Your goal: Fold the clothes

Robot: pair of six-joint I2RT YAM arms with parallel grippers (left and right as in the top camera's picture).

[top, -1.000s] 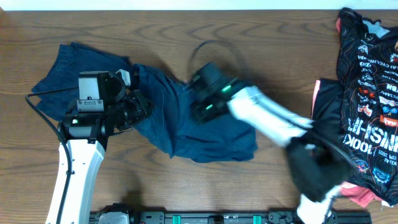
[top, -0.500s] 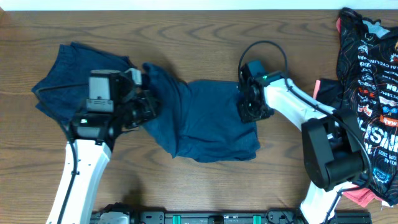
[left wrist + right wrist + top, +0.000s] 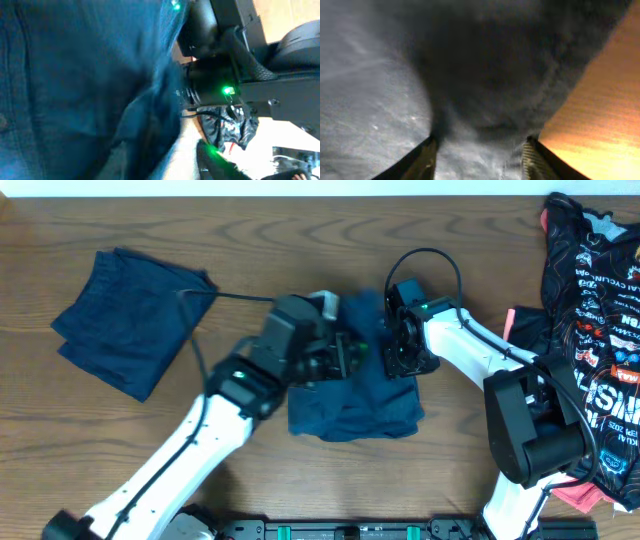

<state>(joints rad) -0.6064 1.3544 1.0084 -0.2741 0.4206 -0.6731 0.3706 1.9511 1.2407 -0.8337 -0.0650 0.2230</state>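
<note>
Two navy garments on the table [image 3: 300, 240], both arms meeting over the middle one.

The middle garment [image 3: 355, 408] lies bunched at centre, its top edge under the left gripper [image 3: 345, 355] and the right gripper [image 3: 400, 352], which are just beside each other. The right fingers [image 3: 426, 157] stand apart with cloth heaped between them; whether they clamp it cannot be told. The left gripper's state is lost in blur. The second garment [image 3: 125, 315] lies flat far left, well apart, with bare wood between. A printed pile [image 3: 590, 310] crowds the right edge.
</note>
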